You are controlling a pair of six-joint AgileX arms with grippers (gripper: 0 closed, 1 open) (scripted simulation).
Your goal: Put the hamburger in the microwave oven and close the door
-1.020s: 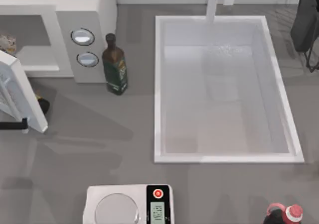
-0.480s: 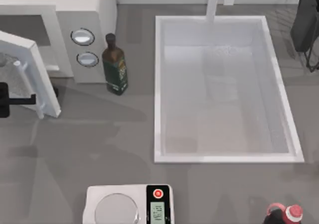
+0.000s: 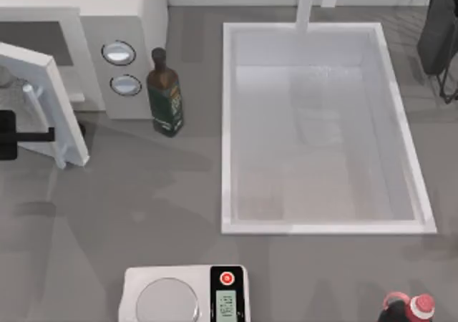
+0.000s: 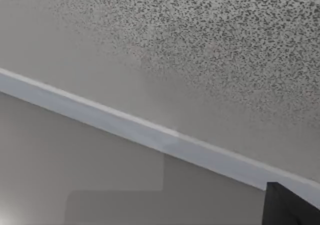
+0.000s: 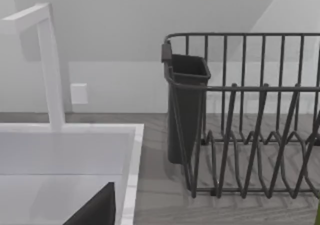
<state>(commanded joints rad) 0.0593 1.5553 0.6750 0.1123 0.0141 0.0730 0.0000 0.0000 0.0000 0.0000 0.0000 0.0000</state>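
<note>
speckled door [image 4: 210, 50] window, close up

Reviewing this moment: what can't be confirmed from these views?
- Hamburger: hidden behind the half-shut door in the top view, so unconfirmed inside the microwave oven.
- Left pincer: cut by the top view's left edge; fingers unreadable.
- Left wrist view: too close to the door window.

top view: straight down over the table [image 3: 179, 193]
left wrist view: hard against the door [image 4: 210, 60]
right wrist view: low, facing sink [image 5: 65, 150], shared with top
</note>
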